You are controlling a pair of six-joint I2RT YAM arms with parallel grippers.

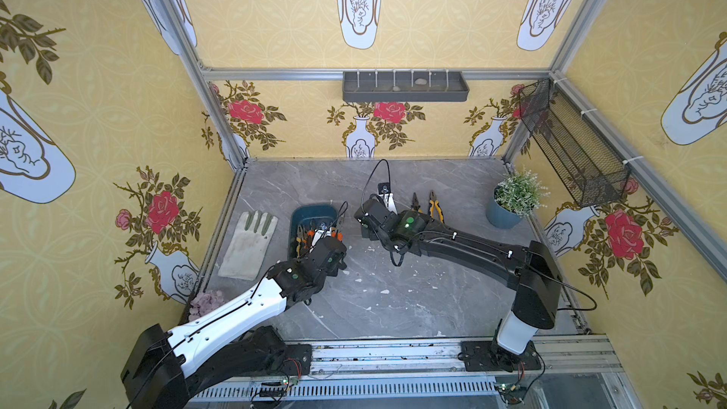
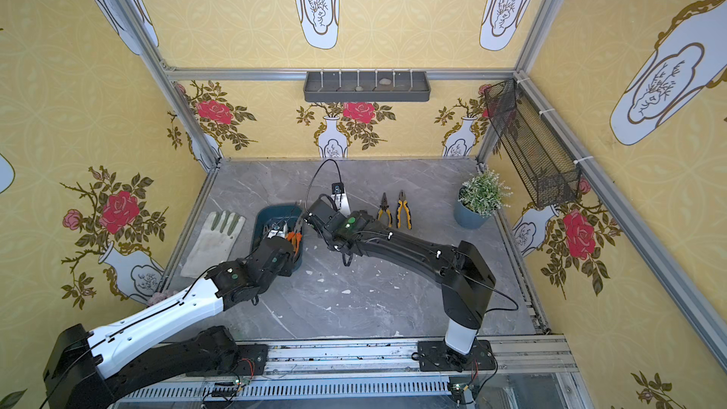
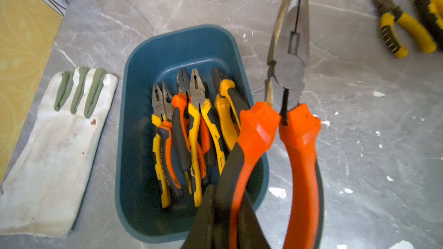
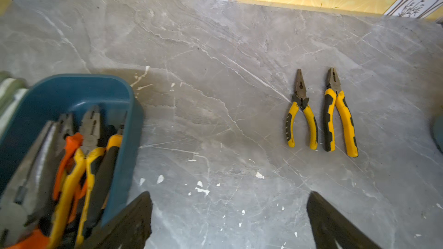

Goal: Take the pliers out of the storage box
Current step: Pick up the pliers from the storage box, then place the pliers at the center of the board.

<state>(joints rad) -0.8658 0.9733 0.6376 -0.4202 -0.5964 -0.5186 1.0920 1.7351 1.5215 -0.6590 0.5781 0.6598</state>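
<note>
Storage box (image 1: pixel 314 212) toward table (image 1: pixel 393 289) 9 o'clock, glove (image 1: pixel 250 245) beside box at its 9, pliers (image 3: pixel 195 92) in box, heads toward 12, raised pliers (image 3: pixel 287 73) over box's 3 o'clock rim, two pliers (image 4: pixel 333 83) side by side on table at box's 3, potted plant (image 1: pixel 515 192) beyond them.

Left arm (image 1: pixel 236 308) stretched forward, left hand (image 3: pixel 227 211) clamped on one handle of an orange-handled pliers (image 3: pixel 287 73); right arm (image 1: pixel 472 245) bent inward, right hand (image 4: pixel 229 211) spread wide, empty, above the tabletop (image 4: pixel 215 92).

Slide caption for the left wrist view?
Left gripper shut on orange-handled long-nose pliers; more pliers lie in the dark teal plastic storage box, white fabric glove beside it.
</note>
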